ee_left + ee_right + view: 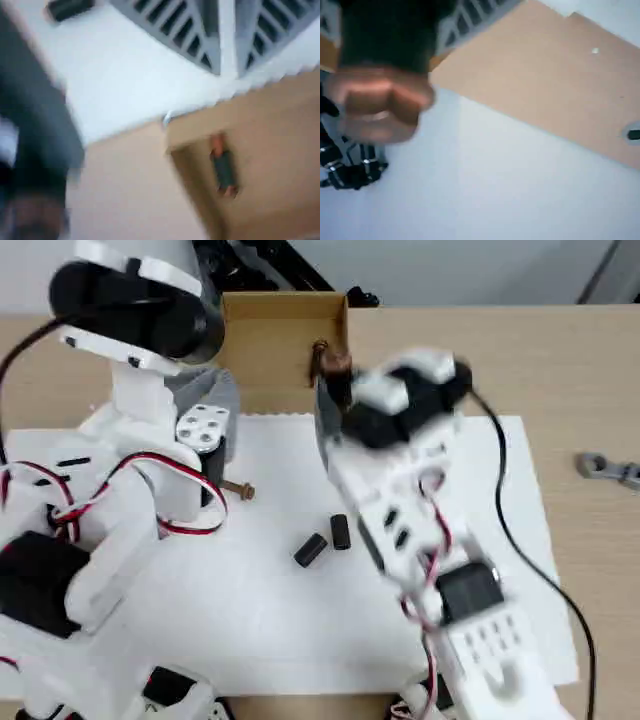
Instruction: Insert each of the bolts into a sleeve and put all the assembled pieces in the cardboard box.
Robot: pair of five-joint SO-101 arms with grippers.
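My right gripper [332, 380] is at the right wall of the cardboard box [270, 315], shut on a bolt-in-sleeve piece [338, 363]. In the right wrist view its copper bolt head [380, 110] sticks out of the black sleeve [385, 35]. My left gripper [229, 60] hangs open and holds nothing, over the mat's far edge beside the box [280, 150]. Another assembled piece [223, 167] lies inside the box. Two loose black sleeves [310, 550] [340, 532] and one loose bolt [238, 490] lie on the white mat [500, 490].
A small metal tool [605, 468] lies on the bare wooden table to the right of the mat. The left arm's red and black cables [150, 470] loop over the mat's left side. Both arm bases crowd the front edge.
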